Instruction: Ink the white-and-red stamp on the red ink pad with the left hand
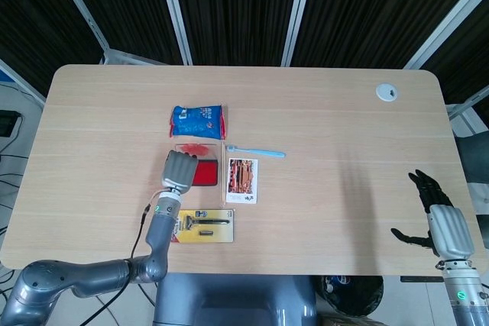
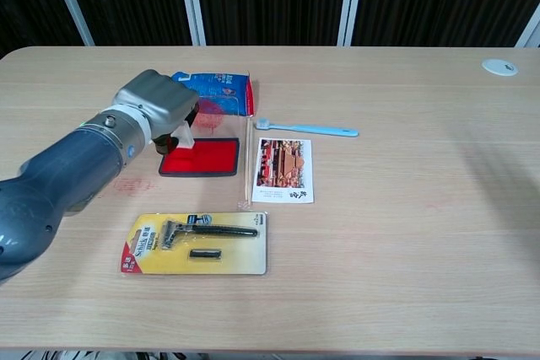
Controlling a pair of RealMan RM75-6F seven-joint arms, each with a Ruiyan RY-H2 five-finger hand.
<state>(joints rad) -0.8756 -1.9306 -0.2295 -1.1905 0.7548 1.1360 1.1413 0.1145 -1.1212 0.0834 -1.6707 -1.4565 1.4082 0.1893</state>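
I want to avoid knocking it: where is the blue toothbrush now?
The blue toothbrush lies centre-left, above the postcard, right of the snack bag.

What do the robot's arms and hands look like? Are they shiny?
The left arm is smooth, rounded grey-blue metal, a bit shiny, with a pale band and a tiny green light at the wrist. A thin black cable runs alongside. The left hand has a grey back. The right hand has black fingers and a grey back.

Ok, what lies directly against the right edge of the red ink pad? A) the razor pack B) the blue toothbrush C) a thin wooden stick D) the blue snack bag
C: a thin wooden stick runs upright between the red ink pad and the postcard.
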